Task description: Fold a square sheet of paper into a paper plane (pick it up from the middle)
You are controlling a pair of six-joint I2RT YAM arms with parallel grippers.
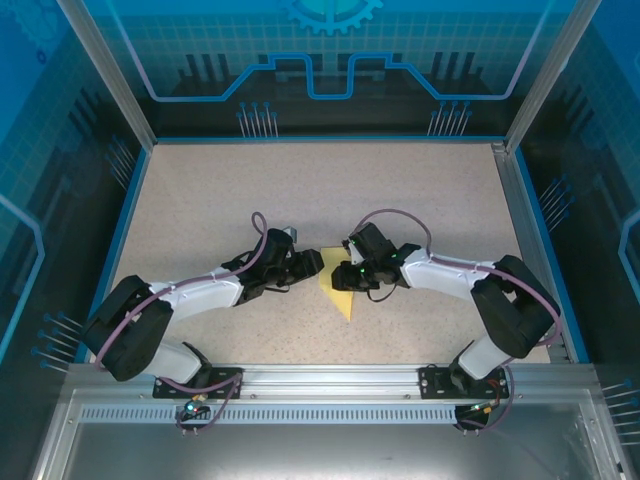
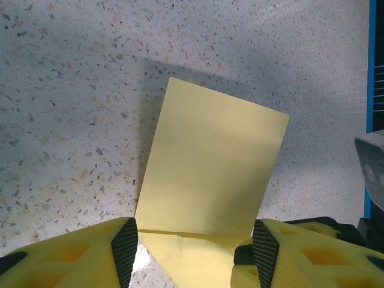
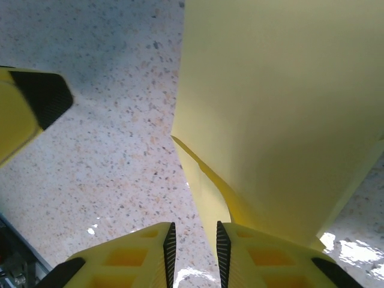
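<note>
square sheet of paper (image 1: 340, 296) looked mid-fold | left gripper (image 2: 192, 243) jaws stood apart astride it; right gripper (image 3: 193, 246) narrowly apart | next probably needed crease pressed

Speckled pale tabletop (image 1: 300, 190) enclosed by blue-lit transparent walls (image 1: 330, 60).

Workcell, seen from overhead: a pale gear emblem (image 1: 332, 12) on the blue back panel (image 1: 330, 60), well beyond the left gripper (image 1: 310, 264) and the right gripper (image 1: 347, 274), is the one sign on show. It carries no lettering. No words, numbers, labels or brand names can be read anywhere in the three views.
</note>
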